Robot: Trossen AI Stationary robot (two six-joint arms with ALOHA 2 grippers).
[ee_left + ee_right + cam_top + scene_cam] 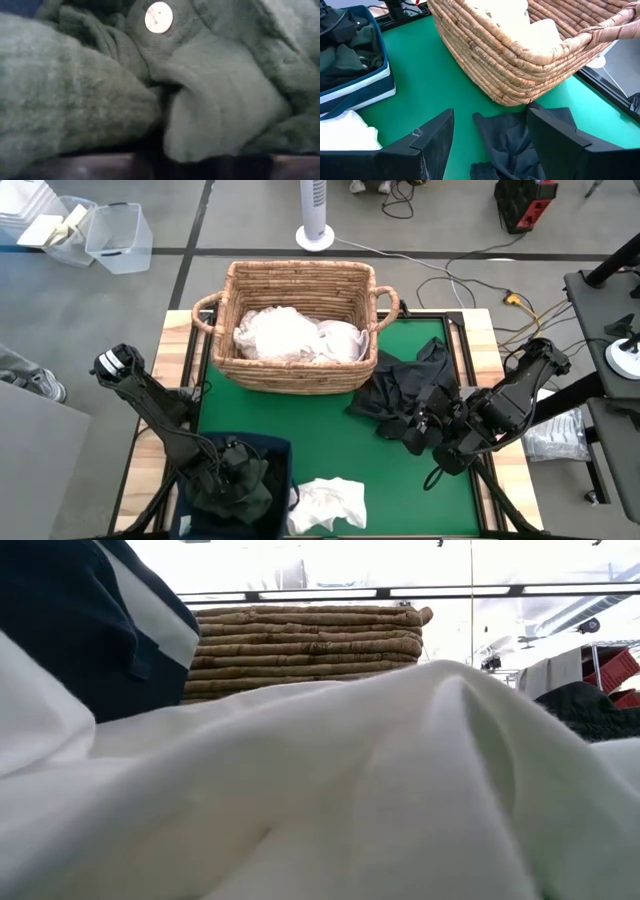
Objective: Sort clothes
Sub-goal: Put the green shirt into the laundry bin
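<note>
A dark green garment (210, 100) with a pale button (159, 17) lies in the navy bin (278, 448) at the table's near left. My left gripper (235, 472) is down in that bin among the cloth, which fills its wrist view. A white garment (328, 502) lies crumpled on the green mat beside the bin. More white clothes (290, 335) rest inside the wicker basket (295, 375) at the far middle. A black garment (405, 385) lies spread on the mat's right side. My right gripper (490, 120) hangs open above its near part, clear of it.
Bare green mat (300, 415) lies between basket, bin and black garment. The basket's handles (388, 300) stick out at both ends. Beyond the table stand a fan base (315, 235), clear plastic tubs (118, 238) and loose cables (470, 280).
</note>
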